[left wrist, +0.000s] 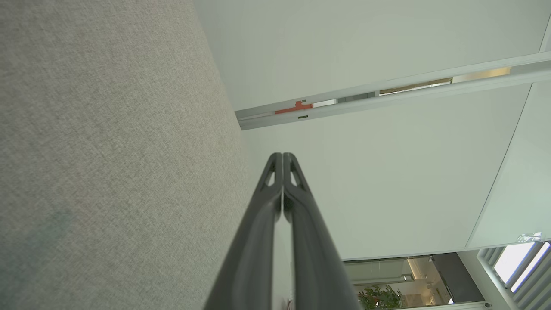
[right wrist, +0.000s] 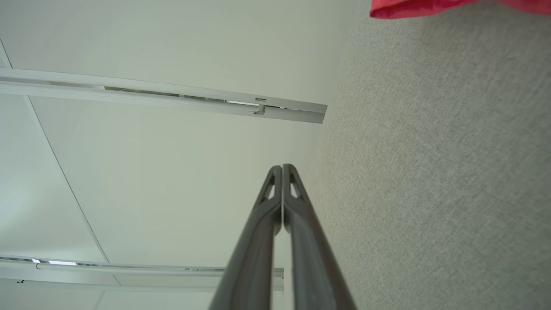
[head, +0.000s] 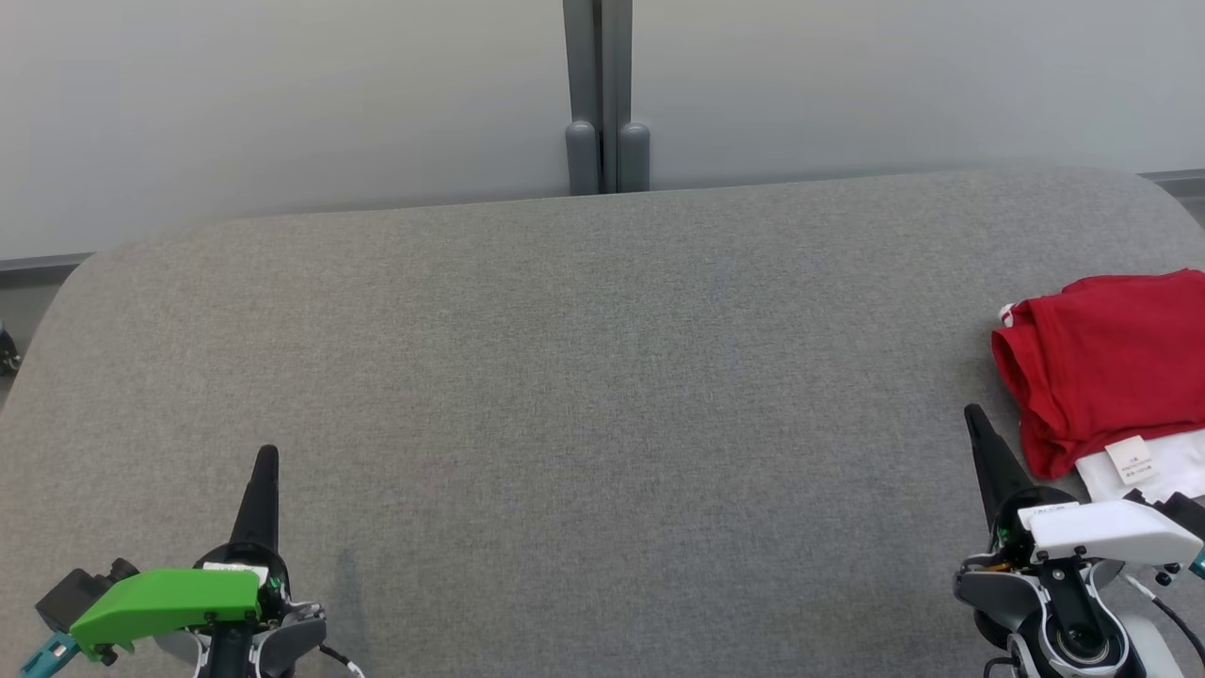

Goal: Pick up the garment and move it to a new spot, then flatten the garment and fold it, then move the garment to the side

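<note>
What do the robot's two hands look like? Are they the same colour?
Both have long, dark, pointy fingers. The left hand wears a bright green cover with a teal bit and a thin cable. The right hand wears a white cover, with black cables beside it.

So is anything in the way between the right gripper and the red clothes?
Nothing visible. The right gripper, shut, sits just left of the red garment, with only bare grey table between them.
</note>
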Robot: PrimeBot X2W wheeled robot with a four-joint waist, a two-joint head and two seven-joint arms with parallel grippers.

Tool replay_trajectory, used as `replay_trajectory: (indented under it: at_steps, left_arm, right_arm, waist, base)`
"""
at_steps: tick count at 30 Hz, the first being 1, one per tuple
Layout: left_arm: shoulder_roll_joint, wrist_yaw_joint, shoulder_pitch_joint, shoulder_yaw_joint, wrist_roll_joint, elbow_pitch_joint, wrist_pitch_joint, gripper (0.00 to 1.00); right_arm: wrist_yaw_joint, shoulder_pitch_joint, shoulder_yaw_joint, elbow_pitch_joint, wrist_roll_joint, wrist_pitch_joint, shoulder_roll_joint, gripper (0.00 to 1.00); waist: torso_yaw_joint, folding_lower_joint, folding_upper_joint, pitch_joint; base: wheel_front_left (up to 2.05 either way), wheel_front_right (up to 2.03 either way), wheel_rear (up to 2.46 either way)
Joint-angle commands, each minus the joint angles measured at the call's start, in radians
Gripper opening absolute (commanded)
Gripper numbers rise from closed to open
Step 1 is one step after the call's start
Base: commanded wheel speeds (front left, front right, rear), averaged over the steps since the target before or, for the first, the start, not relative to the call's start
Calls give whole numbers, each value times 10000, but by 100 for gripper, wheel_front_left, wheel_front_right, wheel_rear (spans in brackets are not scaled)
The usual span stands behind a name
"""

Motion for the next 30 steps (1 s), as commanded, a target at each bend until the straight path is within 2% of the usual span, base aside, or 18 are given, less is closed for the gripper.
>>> replay_trajectory:
  at_steps: [1, 24, 30]
  left_arm:
    - [45, -62, -209, 84, -195, -18, 76, 0]
    - [-9, -152, -419, 493, -1584, 186, 535, 0]
    - [-28, -155, -410, 513, -1559, 184, 564, 0]
  right_arm:
    - [2, -167, -58, 4, 203, 74, -4, 0]
    - [0, -214, -331, 107, 1653, 527, 33, 0]
    - [0, -205, -346, 109, 1624, 547, 47, 0]
  waist:
    - [2, 0, 0, 2]
    - [29, 0, 0, 31]
    - [30, 0, 0, 32]
  base:
    - [0, 0, 0]
    - [0, 0, 0]
    - [0, 0, 0]
